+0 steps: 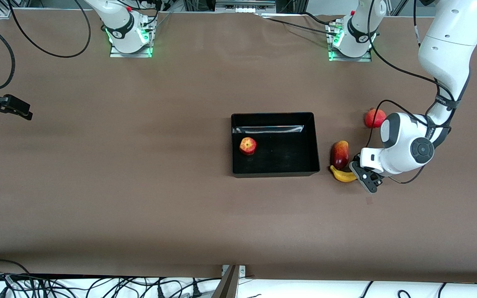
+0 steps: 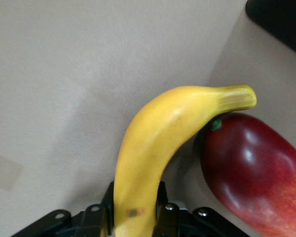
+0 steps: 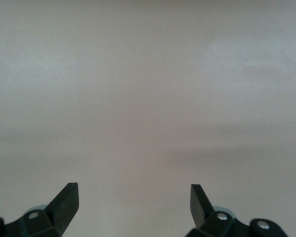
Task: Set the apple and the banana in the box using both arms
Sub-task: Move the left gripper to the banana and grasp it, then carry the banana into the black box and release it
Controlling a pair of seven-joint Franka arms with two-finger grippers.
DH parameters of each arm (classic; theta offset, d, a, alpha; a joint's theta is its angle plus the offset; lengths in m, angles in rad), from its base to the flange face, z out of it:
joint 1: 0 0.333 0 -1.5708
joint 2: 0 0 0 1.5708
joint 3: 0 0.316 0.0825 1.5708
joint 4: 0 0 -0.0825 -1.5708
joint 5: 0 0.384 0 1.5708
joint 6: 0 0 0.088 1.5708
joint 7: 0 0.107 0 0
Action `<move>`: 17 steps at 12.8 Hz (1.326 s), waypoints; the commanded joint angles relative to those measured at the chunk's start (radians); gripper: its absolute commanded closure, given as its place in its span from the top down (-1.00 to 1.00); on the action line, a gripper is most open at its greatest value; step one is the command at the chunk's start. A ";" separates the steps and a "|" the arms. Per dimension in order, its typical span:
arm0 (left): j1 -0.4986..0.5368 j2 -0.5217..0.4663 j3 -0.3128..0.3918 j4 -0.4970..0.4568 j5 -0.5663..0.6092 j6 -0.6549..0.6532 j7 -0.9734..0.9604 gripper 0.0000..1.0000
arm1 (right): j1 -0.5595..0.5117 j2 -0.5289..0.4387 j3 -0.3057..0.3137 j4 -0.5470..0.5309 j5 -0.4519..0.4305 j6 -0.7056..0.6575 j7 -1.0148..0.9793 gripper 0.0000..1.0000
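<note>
Gripping the banana (image 1: 343,174) beside the box (image 1: 275,169): left end effector (image 1: 360,170)

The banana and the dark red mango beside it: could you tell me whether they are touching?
Touching. In the left wrist view the banana has its stem end lying against the top of the mango, with no gap between them. The left gripper is closed on the banana's other end.

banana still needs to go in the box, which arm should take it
Left. The left gripper already has its fingers around the banana beside the box. The right gripper waits open at the right arm's end of the table.
</note>
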 commanded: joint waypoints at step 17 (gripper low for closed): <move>-0.435 -0.188 -0.010 -0.022 -0.037 -0.190 -0.824 -1.00 | 0.019 -0.006 0.020 0.025 0.002 -0.064 0.003 1.00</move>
